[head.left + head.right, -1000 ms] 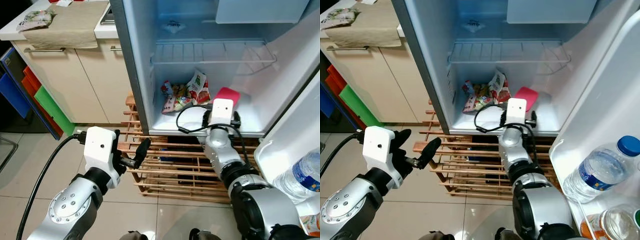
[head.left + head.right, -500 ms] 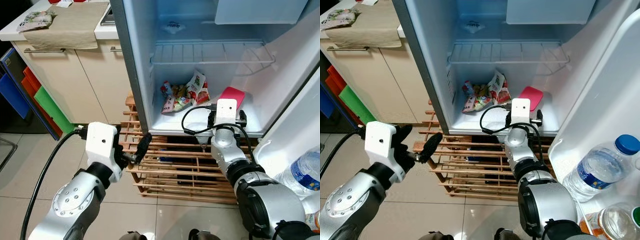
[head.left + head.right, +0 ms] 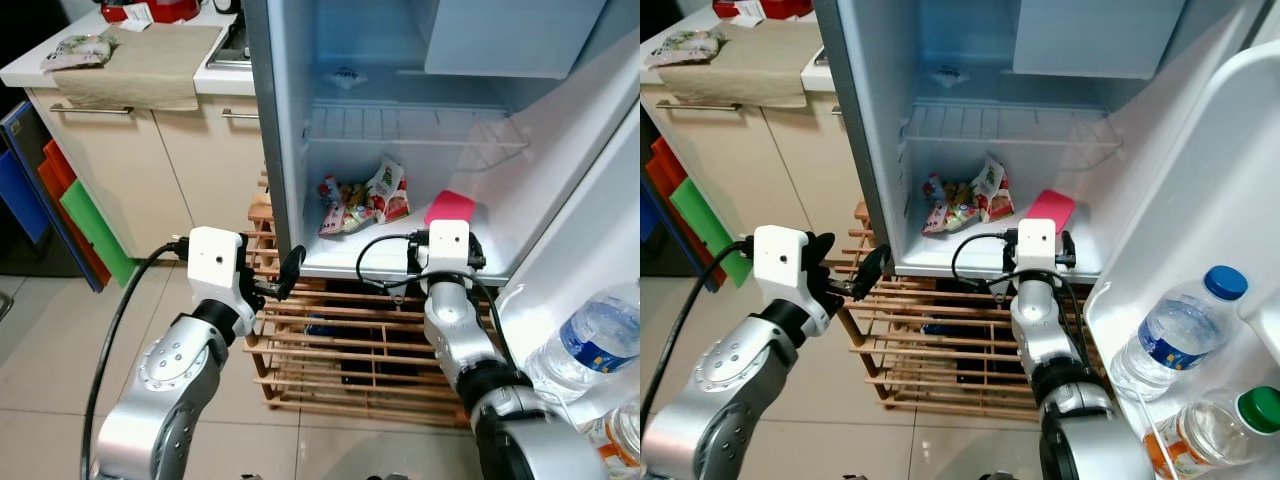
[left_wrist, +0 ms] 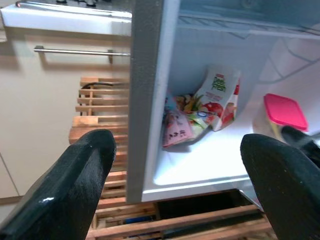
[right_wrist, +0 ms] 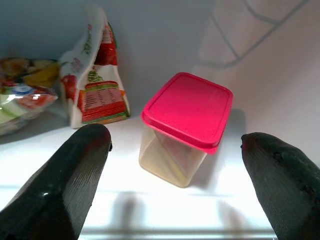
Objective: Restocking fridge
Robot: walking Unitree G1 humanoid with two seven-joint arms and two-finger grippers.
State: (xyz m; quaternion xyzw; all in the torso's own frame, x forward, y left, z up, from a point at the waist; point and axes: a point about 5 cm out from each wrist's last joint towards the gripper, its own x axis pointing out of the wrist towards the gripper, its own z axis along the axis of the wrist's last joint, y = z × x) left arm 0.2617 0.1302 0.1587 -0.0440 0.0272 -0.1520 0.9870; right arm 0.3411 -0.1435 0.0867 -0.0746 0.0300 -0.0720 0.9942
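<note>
Both arms are showing rounded silver metal segments joined by black collars. Each wrist is carrying a white boxy camera housing, the left one with a small dark dot on its face. Thick black cables are looping from both housings. The long fingers are showing glossy black.

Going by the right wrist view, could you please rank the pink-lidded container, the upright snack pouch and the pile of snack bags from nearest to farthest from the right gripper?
1. Pink-lidded container: on the fridge floor, straight ahead of the open right gripper.
2. Upright snack pouch: behind and beside the container, leaning near the back wall.
3. Pile of snack bags: farthest off to the side, beyond the pouch.
</note>
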